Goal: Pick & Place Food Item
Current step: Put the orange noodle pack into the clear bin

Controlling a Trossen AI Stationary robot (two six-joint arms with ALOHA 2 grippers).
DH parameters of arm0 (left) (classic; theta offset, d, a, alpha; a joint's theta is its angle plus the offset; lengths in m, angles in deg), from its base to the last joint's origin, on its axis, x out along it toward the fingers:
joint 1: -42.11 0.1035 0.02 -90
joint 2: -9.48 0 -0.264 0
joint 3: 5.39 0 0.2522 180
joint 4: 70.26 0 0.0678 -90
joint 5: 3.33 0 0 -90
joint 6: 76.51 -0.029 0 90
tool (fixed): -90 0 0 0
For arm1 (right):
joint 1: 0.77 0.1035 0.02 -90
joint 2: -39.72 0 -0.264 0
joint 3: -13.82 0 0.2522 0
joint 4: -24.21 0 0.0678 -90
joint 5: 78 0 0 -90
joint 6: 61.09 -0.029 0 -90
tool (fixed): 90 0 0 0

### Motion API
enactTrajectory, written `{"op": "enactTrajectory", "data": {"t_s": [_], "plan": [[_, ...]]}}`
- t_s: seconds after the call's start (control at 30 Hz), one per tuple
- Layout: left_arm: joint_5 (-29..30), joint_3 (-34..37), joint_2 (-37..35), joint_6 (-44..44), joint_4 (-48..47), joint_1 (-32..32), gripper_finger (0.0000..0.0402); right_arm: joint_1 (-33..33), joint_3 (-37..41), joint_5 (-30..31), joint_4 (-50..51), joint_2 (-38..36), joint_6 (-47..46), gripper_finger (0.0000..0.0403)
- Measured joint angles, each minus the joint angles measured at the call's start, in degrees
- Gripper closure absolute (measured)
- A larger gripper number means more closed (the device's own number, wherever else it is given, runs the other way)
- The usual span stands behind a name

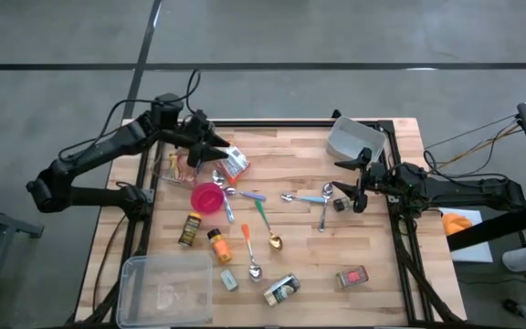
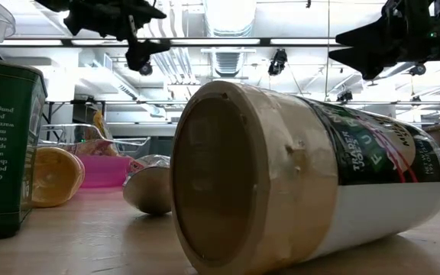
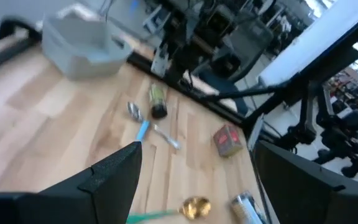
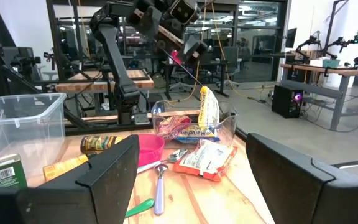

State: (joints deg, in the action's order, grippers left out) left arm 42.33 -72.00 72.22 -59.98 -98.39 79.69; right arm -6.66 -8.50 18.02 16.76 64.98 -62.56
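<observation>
The food packet (image 1: pixel 235 164) is a flat, crinkled red-and-white wrapper lying on the desk (image 1: pixel 382 238), just beside the clear open container (image 1: pixel 173 168) at the desk's far left. A second snack bag (image 4: pixel 208 107), yellow with print, stands upright inside that container, with another printed wrapper (image 4: pixel 179 127) lying low behind its transparent wall. No gripper touches the packets.

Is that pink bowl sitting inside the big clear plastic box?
No, the pink bowl sits on the bare wooden table, well apart from the clear plastic box at the table's corner.
</observation>
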Motion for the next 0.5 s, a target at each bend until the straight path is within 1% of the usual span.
{"op": "enactTrajectory", "data": {"t_s": [0.03,0.17,0.27,0.33,0.43,0.5], "plan": [[0.2,0.0,0.0,0.0,1.1,0.0,0.0090,0.0,0.0,0.0,0.0,0.0,0.0,0.0113],[0.2,-2.2,1.1,1.4,0.7,-0.7,0.0090,0.0,0.0,0.0,0.0,0.0,0.0,0.0113],[0.2,-5.8,2.9,0.6,-4.8,-1.5,0.0090,0.0,0.0,0.0,0.0,0.0,0.0,0.0113],[2.4,-8.8,5.0,-1.0,-11.0,-1.8,0.0090,0.0,0.0,0.0,0.0,0.0,0.0,0.0113],[8.5,-13.2,8.7,-2.7,-19.3,-1.9,0.0090,0.0,0.0,0.0,0.0,0.0,0.0,0.0113],[10.8,-15.6,11.5,-3.0,-22.1,-2.0,0.0090,0.0,0.0,0.0,0.0,0.0,0.0,0.0113]]}}
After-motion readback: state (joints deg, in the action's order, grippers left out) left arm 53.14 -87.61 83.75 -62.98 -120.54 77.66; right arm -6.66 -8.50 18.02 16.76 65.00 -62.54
